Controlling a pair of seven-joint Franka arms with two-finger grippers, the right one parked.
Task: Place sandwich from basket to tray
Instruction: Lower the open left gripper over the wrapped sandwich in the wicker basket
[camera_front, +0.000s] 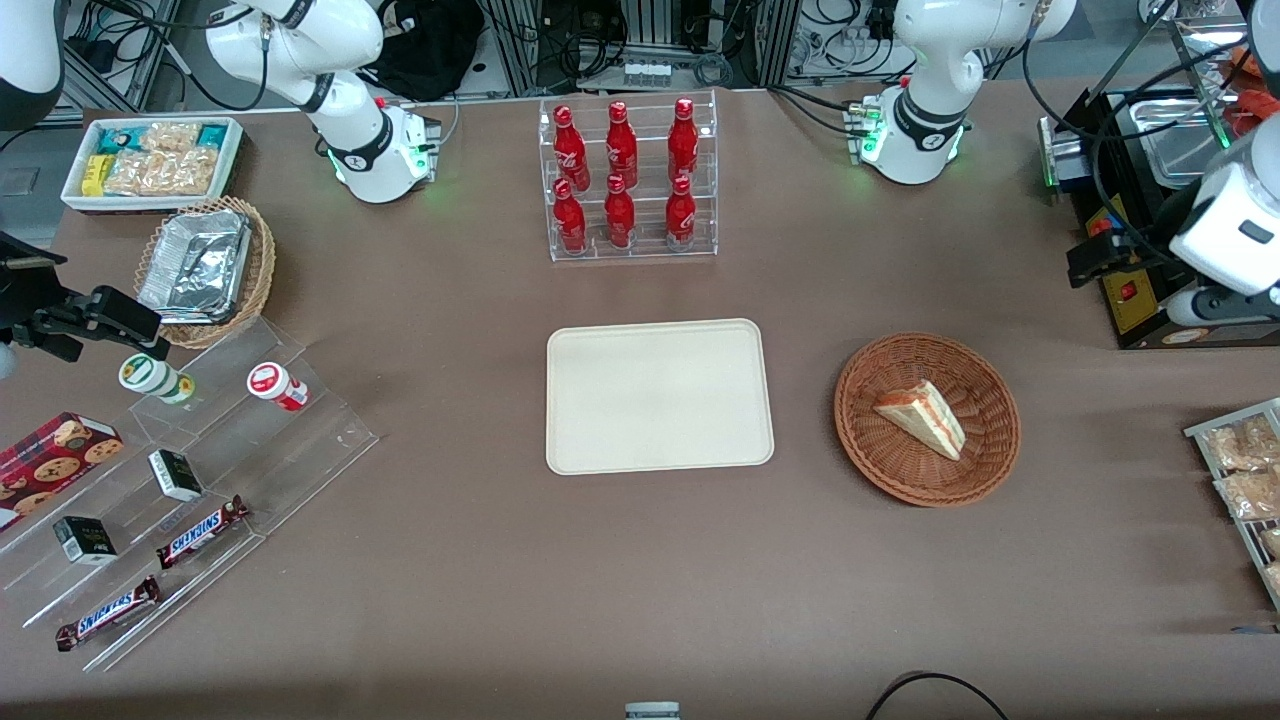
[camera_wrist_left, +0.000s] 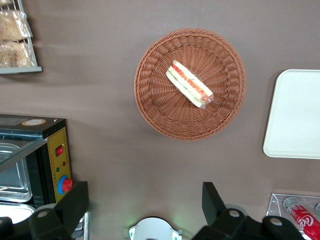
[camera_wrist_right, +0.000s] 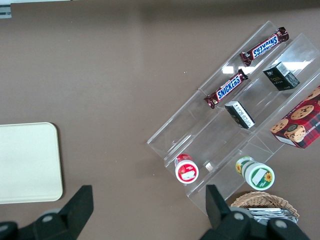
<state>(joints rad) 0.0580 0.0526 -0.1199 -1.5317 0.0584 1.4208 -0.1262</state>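
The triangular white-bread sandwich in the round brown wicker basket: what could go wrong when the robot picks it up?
The triangular white-bread sandwich lies flat in the round brown wicker basket, so fingers may catch the weave. Its clear wrap could slip. The open hand hangs high beside the basket, so a long descent may misalign. The flat cream tray has only a low rim.

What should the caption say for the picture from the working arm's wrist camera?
Open gripper high above the sandwich lying in the basket, bare tray beside it.

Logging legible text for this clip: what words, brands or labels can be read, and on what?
"SNICKERS": two candy bars on the clear stepped display.
Red bottles: white script, unreadable.
Cookie box, dark cartons, jar lids: unreadable.
The end effector, open, hovers above the table by the basket.
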